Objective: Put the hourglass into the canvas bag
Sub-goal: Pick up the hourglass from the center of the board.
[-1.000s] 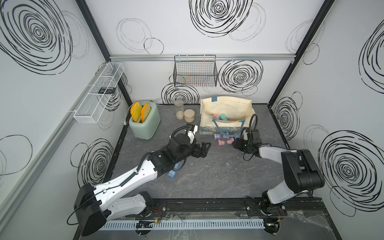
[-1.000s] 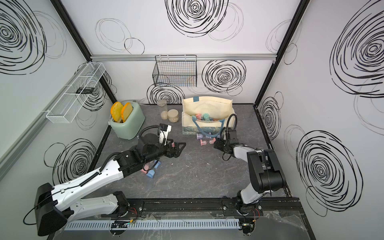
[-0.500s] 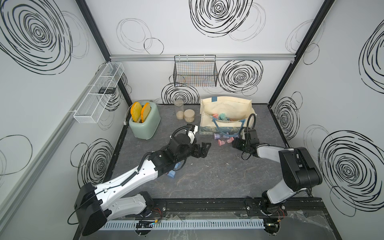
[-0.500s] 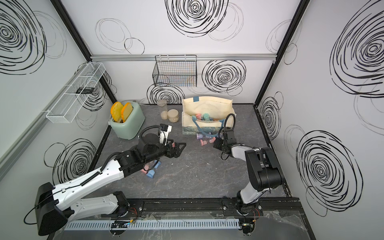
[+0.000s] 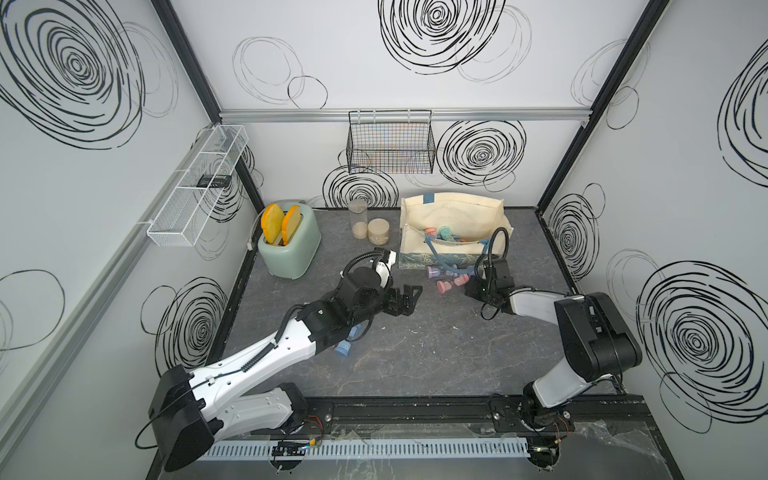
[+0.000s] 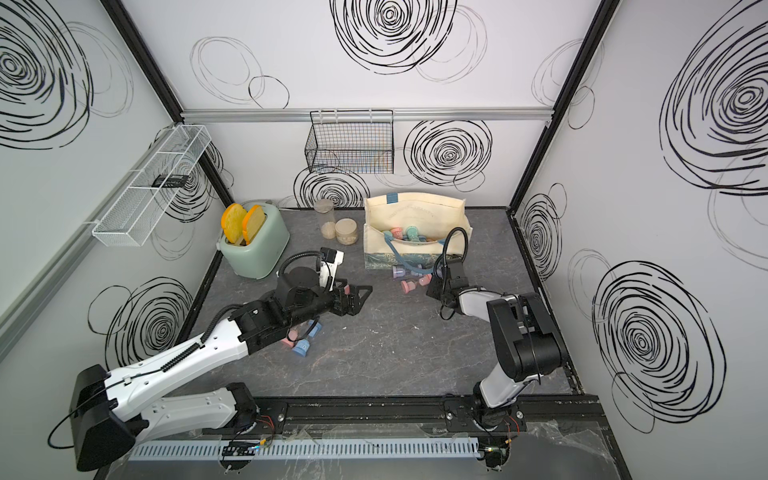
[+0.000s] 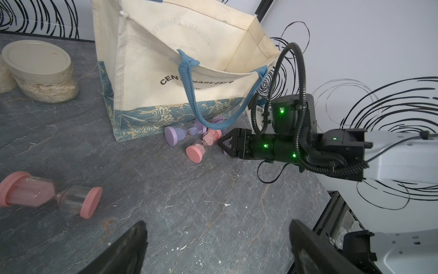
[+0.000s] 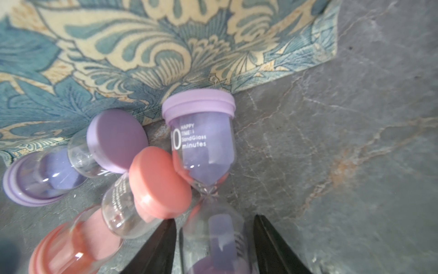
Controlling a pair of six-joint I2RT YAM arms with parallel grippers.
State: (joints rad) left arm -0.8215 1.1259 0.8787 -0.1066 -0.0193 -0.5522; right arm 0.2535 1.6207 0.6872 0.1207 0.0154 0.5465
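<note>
The cream canvas bag point(image 5: 453, 212) point(image 6: 415, 216) point(image 7: 154, 83) stands open at the back of the table with several hourglasses inside. More hourglasses lie against its blue floral band point(image 8: 142, 47). My right gripper point(image 5: 467, 286) point(image 6: 432, 289) point(image 8: 215, 218) is low at this pile. Its jaws stand close on either side of the near glass bulb of a purple hourglass point(image 8: 201, 142), with a thin gap on each side. A pink hourglass point(image 8: 158, 182) point(image 7: 203, 144) leans against it. My left gripper point(image 5: 411, 300) point(image 6: 360, 299) point(image 7: 216, 223) hangs wide open over bare table, holding nothing.
A second purple hourglass point(image 7: 180, 135) lies by the bag. A pink hourglass point(image 7: 51, 194) and a blue one point(image 5: 343, 349) lie beside the left arm. A green toaster point(image 5: 289, 245), two jars point(image 5: 379, 230), a black wire basket point(image 5: 390, 145) and a white wall rack point(image 5: 195, 187) line the back and left.
My right gripper has slid a little toward the hourglasses by the bag and its jaws have narrowed around the purple one. The left arm has not moved.
</note>
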